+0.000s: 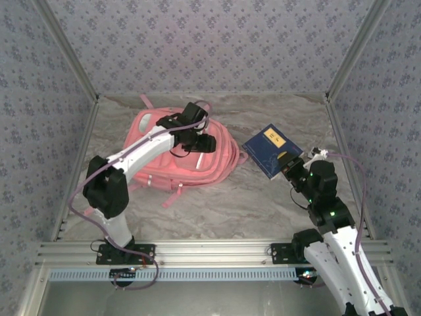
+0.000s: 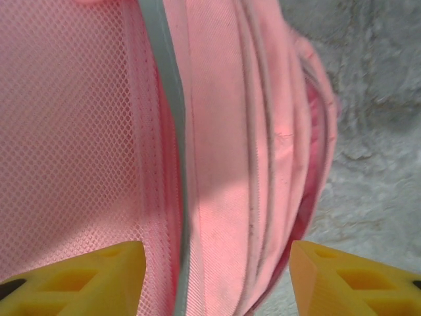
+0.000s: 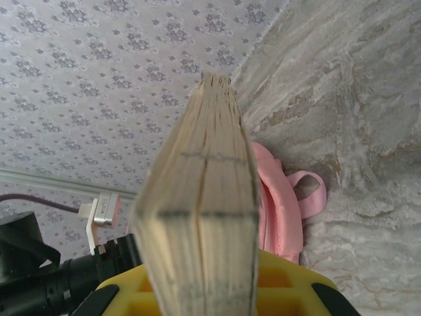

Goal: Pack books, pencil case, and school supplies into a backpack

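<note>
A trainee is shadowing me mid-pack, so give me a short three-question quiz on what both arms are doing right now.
1. True or false: the right gripper is shut on the dark navy rectangular book.
2. The left gripper hovers over: A) a blue plastic tray, B) the large pink fabric backpack, C) a wooden box?
3. Fill in: the left gripper's jaws stand ____.
Key: 1 true; 2 B; 3 open.

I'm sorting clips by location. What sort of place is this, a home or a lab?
Probably a lab test booth rather than a home: patterned wall panels box in a marble-look tabletop, and a bare aluminium frame rail runs along its near edge.
</note>
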Controlling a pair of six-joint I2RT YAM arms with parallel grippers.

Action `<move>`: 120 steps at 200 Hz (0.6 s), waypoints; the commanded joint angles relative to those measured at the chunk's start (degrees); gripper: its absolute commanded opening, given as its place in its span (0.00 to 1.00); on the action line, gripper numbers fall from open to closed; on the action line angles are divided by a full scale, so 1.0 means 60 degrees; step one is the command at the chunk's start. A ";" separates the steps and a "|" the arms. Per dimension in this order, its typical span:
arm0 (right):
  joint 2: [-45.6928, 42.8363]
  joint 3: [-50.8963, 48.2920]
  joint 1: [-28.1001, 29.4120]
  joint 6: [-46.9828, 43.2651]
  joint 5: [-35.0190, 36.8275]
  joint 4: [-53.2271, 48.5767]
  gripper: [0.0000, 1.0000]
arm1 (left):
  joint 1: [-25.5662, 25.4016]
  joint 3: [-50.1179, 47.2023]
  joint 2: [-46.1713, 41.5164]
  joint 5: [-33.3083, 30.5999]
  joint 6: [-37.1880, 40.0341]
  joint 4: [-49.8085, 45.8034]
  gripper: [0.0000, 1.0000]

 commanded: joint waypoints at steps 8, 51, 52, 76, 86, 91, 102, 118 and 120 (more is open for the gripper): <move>-0.0129 -0.0104 -0.0223 -0.0143 -0.0580 0.0092 0.00 | 0.0183 0.0638 0.0430 -0.0010 0.0560 -0.0737 0.58; -0.0099 -0.0654 -0.0503 0.0201 -0.0913 0.0514 0.00 | 0.0176 0.0758 0.0907 0.0358 0.0564 -0.0545 0.47; -0.0092 -0.0669 -0.0504 0.0209 -0.0916 0.0525 0.00 | 0.0174 0.0766 0.0906 0.0358 0.0570 -0.0545 0.47; 0.0112 -0.0915 -0.0701 0.0426 -0.1230 0.0877 0.00 | 0.0181 0.0847 0.1104 0.0479 0.0647 -0.0445 0.40; 0.0212 -0.1017 -0.0728 0.0501 -0.1337 0.1009 0.00 | 0.0161 0.0926 0.1180 0.0536 0.0712 -0.0463 0.37; 0.0261 -0.1058 -0.0750 0.0535 -0.1380 0.1073 0.00 | 0.0145 0.0976 0.1218 0.0554 0.0747 -0.0470 0.36; 0.0331 -0.1167 -0.0780 0.0624 -0.1473 0.1191 0.00 | 0.0105 0.1065 0.1304 0.0558 0.0842 -0.0518 0.33; 0.0372 -0.1274 -0.0781 0.0699 -0.1491 0.1312 0.00 | 0.0009 0.1256 0.1444 0.0453 0.1025 -0.0678 0.30; 0.0377 -0.1290 -0.0794 0.0703 -0.1491 0.1327 0.00 | -0.0013 0.1278 0.1476 0.0437 0.1047 -0.0695 0.30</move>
